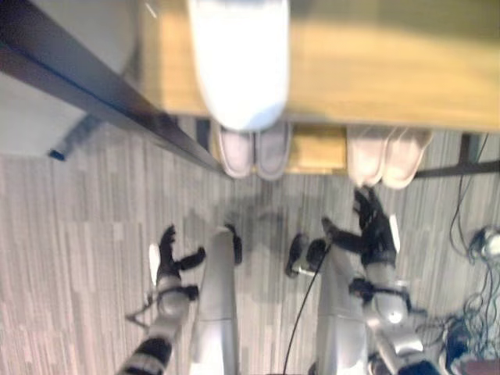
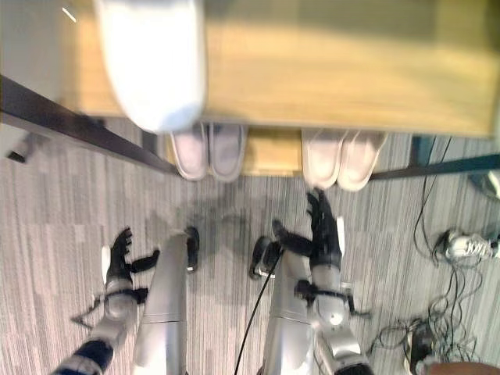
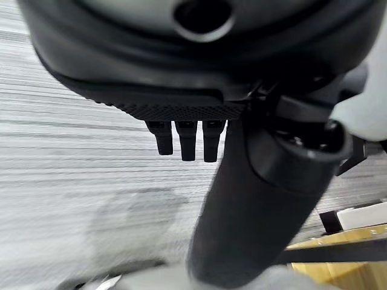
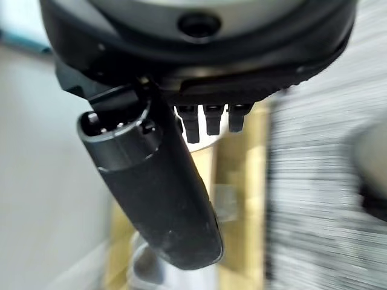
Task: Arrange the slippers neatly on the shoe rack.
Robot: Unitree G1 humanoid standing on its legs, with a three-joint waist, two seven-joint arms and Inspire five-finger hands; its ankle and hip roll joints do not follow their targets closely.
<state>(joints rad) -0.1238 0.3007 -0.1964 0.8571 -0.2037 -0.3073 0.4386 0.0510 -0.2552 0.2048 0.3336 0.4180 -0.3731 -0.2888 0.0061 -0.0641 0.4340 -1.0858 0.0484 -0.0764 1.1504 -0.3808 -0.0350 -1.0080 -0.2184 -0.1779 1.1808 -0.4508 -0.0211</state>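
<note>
A large white slipper (image 1: pixel 238 62) lies on a board of the wooden shoe rack (image 1: pixel 391 70). On the lower shelf a grey pair (image 1: pixel 254 152) and a pale pink pair (image 1: pixel 388 156) stand side by side, heels toward me. My right hand (image 1: pixel 375 230) hovers over the carpet just short of the pink pair, open and holding nothing; its fingers (image 4: pixel 208 121) point at the rack. My left hand (image 1: pixel 168 262) hangs open over the floor at the lower left, well away from the rack, its fingers (image 3: pixel 187 139) straight and bare.
A dark metal bar (image 1: pixel 94 86) of the rack frame runs diagonally at the upper left. Loose cables (image 1: pixel 476 312) and a white shoe (image 2: pixel 467 246) lie on the grey carpet (image 1: pixel 70 219) at the right.
</note>
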